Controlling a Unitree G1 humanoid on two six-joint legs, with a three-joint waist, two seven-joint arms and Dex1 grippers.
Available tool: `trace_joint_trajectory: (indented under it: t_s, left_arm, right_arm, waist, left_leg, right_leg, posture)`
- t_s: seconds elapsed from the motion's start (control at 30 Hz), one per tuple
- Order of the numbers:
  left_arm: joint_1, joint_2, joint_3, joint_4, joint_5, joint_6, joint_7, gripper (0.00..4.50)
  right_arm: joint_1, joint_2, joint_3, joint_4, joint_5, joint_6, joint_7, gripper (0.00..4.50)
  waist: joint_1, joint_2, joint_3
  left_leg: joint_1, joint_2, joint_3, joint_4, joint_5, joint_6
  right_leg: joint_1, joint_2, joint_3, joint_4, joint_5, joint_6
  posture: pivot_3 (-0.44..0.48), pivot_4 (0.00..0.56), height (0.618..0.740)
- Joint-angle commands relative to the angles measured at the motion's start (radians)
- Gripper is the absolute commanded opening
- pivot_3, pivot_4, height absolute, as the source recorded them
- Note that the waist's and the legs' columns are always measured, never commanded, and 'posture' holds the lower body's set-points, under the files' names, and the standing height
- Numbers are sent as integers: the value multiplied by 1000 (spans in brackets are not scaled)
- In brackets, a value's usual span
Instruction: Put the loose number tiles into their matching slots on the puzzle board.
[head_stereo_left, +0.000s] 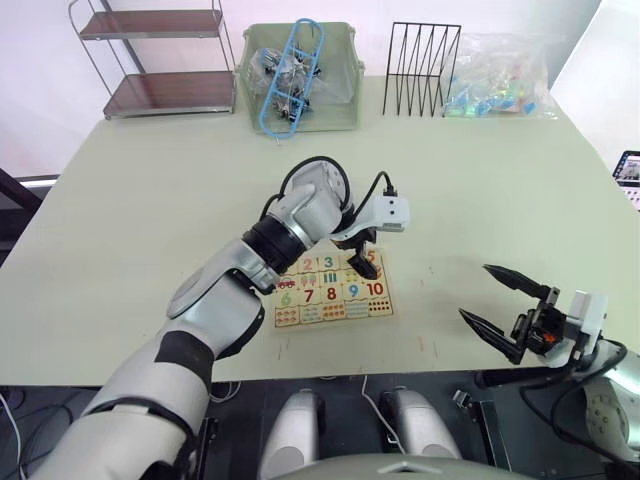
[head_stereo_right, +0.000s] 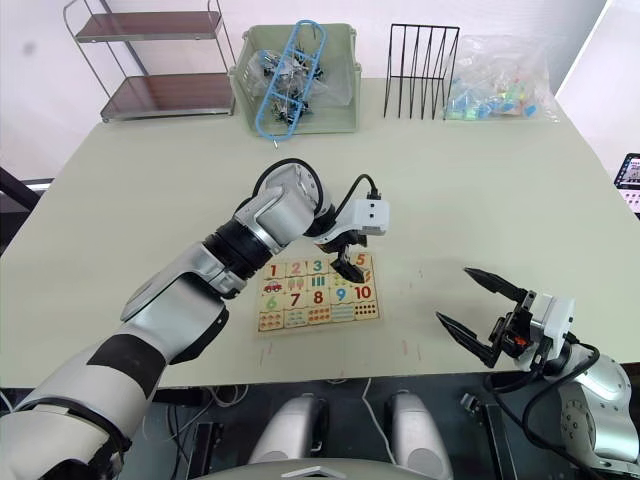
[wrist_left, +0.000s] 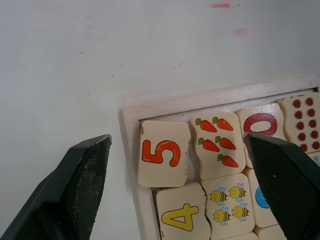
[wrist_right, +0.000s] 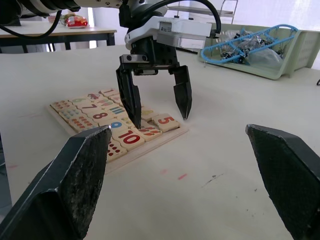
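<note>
Tile 5 (wrist_left: 162, 154) sits in the end slot of the upper row of the puzzle board (head_stereo_left: 335, 316), at the corner nearest my right side, but it lies a little crooked: in my left wrist view its edges run skew to the rim and it crowds the carrot tile (wrist_left: 217, 145) beside it. Tile 4 (wrist_left: 182, 216) is next to it in the same row, and from my head views I read 1, 2 and 3 further along, so the row looks filled.

My left gripper (wrist_right: 156, 102) hangs just above tile 5 with its fingers spread wide and nothing between them; one black finger (wrist_right: 129, 97) points down at the board close to the tile, the other (wrist_right: 182, 92) stands beyond the board's edge. My right gripper (head_stereo_right: 485, 315) rests low over the bare table (head_stereo_left: 150, 220), well apart from the board, also spread and empty.

I judge the risk to lie in that tilt. If the 5 is riding on its neighbour rather than lying flat in the recess, lifting away leaves it unseated. If I press it down off-centre, a corner could kick up and pop the tile out, or the light board could slide on the smooth tabletop. The finger nearest the tile could also drag it when I rise.
</note>
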Motion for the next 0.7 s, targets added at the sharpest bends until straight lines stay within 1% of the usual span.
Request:
trace_joint_trajectory:
  t_s: [0.03, 0.23, 0.3, 0.5, 0.57, 0.63, 0.7]
  left_arm:
    - [-43, 19, 68, -48, -44, 23, -24, 4467]
    - [-46, 57, 156, -26, -115, 16, -28, 4467]
    - [-43, 68, 191, 11, -128, -9, 1, 4467]
    - [-18, 87, 273, 134, -152, -160, 80, 4467]
    - [-7, 83, 300, 175, -160, -215, 101, 4467]
    - [23, 72, 354, 200, -196, -314, 120, 4467]
    - [39, 63, 382, 227, -209, -361, 132, 4467]
  right_arm:
    - [-1, 0, -2, -9, 8, -15, -3, 4500]
    - [0, -1, -2, -11, 10, -15, -4, 4500]
    - [-2, -3, -2, -11, 11, -13, -5, 4500]
    - [-6, -5, 0, -12, 14, -8, -6, 4500]
    - [-8, -6, 0, -12, 14, -7, -5, 4500]
    - [-11, -8, -2, -11, 16, -4, -6, 4500]
    - [-12, -12, -6, -12, 18, 0, -6, 4500]
  waist:
    - [0, 0, 0]
    - [0, 1, 0]
    - [0, 1, 0]
    - [1, 1, 1]
    - [1, 1, 1]
    - [1, 1, 0]
    - [1, 1, 0]
  left_leg:
    - [-1, 0, -1, 1, 0, 0]
    - [-4, 0, -4, 5, 0, 0]
    - [-4, 0, -4, 5, 0, 0]
    - [-5, 0, -6, 6, 0, 0]
    - [-5, 0, -6, 6, 0, 0]
    - [-5, 0, -6, 6, 0, 0]
    - [-5, 0, -6, 6, 0, 0]
  right_leg:
    - [0, 0, -1, 0, 0, 0]
    - [0, 0, -4, 0, 0, 0]
    - [0, 0, -4, 0, 0, 0]
    - [0, 0, -6, 1, 0, 0]
    - [0, 0, -6, 1, 0, 0]
    - [0, 0, -6, 1, 0, 0]
    - [0, 0, -6, 1, 0, 0]
  posture:
    - [0, 150, 739]
    - [0, 150, 739]
    - [0, 150, 739]
    - [0, 150, 739]
    - [0, 150, 739]
    - [0, 150, 739]
    - [0, 150, 739]
